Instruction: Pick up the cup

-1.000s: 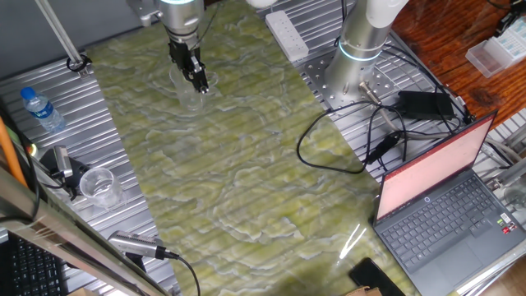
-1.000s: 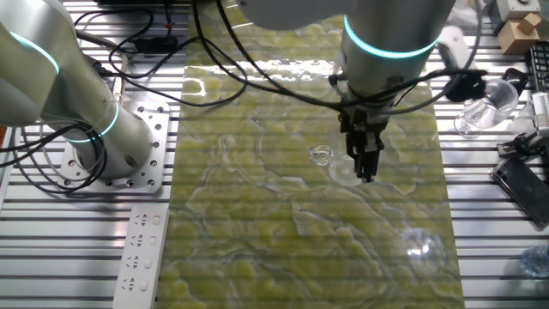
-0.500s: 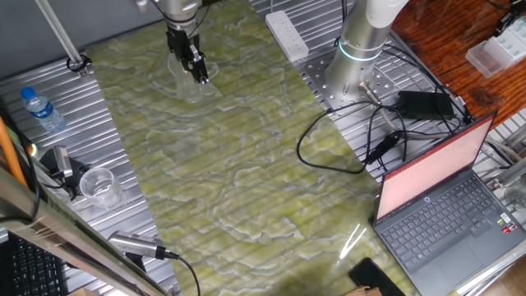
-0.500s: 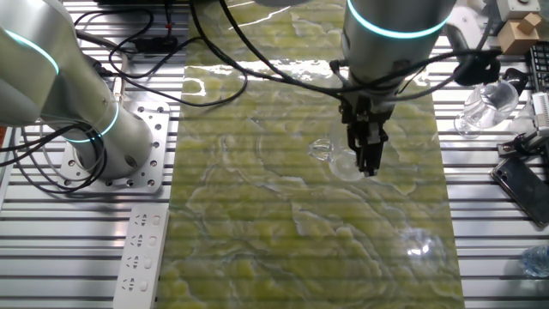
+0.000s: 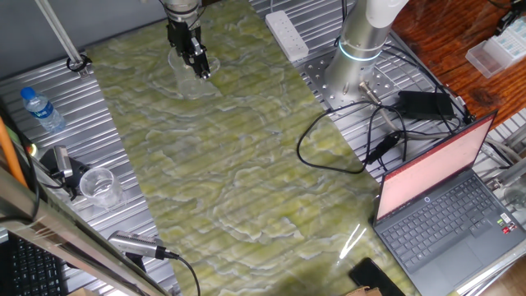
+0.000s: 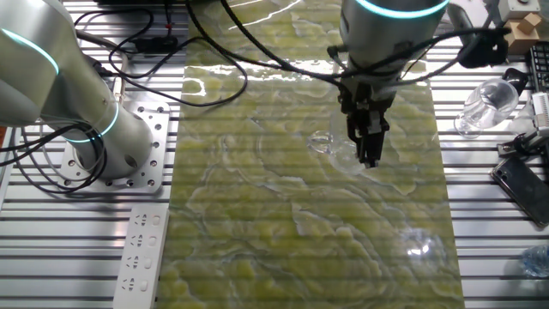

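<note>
The cup (image 5: pixel 186 80) is a faint clear plastic tumbler at the far end of the green mat. In the other fixed view the cup (image 6: pixel 333 149) hangs tilted, with its round rim to the left. My gripper (image 5: pixel 197 67) comes down from above and its fingers are closed on the cup's wall. In the other fixed view the gripper (image 6: pixel 369 154) holds the cup well above the mat (image 6: pixel 274 223).
A whiter clear cup (image 5: pixel 99 186) lies on the metal table at the left, also seen in the other fixed view (image 6: pixel 482 105). A water bottle (image 5: pixel 41 108), a power strip (image 5: pixel 286 33), cables (image 5: pixel 345 140), a laptop (image 5: pixel 444 197) and the arm's base (image 5: pixel 359 59) surround the mat.
The gripper has moved up and a little away from the mat, and the cup has risen with it.
</note>
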Action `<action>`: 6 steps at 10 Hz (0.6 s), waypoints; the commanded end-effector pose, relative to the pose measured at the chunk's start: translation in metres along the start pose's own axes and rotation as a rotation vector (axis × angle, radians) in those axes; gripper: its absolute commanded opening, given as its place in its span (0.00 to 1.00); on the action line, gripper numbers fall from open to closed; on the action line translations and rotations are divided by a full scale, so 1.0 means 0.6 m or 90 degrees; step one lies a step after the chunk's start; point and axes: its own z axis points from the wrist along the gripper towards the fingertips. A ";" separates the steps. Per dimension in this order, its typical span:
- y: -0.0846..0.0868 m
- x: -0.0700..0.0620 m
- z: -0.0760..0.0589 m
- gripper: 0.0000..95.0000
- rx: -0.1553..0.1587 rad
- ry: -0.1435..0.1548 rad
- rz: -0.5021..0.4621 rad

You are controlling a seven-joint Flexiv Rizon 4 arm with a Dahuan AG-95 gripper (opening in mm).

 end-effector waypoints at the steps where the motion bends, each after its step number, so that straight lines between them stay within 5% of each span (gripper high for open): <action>1: 0.006 -0.005 0.002 0.60 0.001 0.000 0.004; 6: 0.009 -0.007 0.004 0.60 -0.010 -0.002 0.001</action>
